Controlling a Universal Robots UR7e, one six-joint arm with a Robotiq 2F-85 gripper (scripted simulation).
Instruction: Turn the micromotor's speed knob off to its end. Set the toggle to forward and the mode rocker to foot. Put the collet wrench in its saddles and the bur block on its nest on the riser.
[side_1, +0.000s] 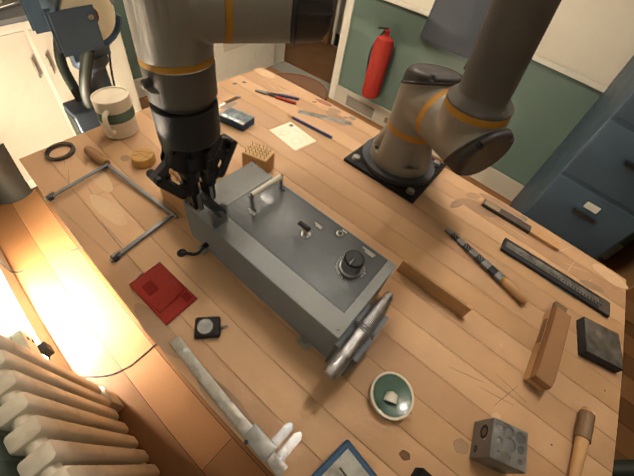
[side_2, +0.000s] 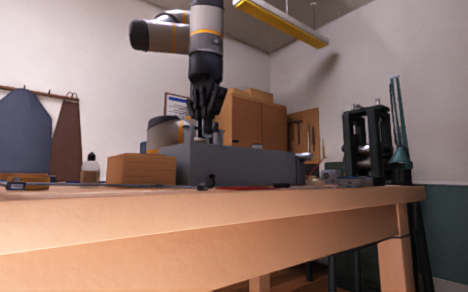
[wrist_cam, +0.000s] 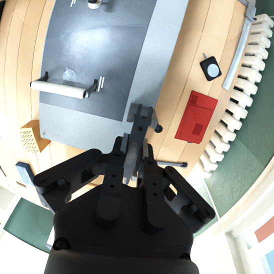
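My gripper (side_1: 201, 197) (side_2: 206, 131) (wrist_cam: 133, 163) hangs over the left rear corner of the grey micromotor box (side_1: 287, 256). The flat dark collet wrench (wrist_cam: 138, 133) lies along the box's edge on its grey saddles (wrist_cam: 153, 120), forked end pointing away from me. On the box's dark top panel are the speed knob (side_1: 352, 264), the toggle (side_1: 304, 226) and a carry handle (side_1: 265, 192). The wooden bur block (side_1: 258, 155) stands on the bench behind the box. The mode rocker is hidden from me. My gripper is closed on the collet wrench.
The robot base (side_1: 404, 153) sits behind the box. A handpiece (side_1: 358, 328) rests at the box's near end. A red pad (side_1: 161, 292), a saw frame (side_1: 110, 205) and a black hook (side_1: 192, 251) lie left of the box. A wooden strip (side_1: 432, 289) lies to its right.
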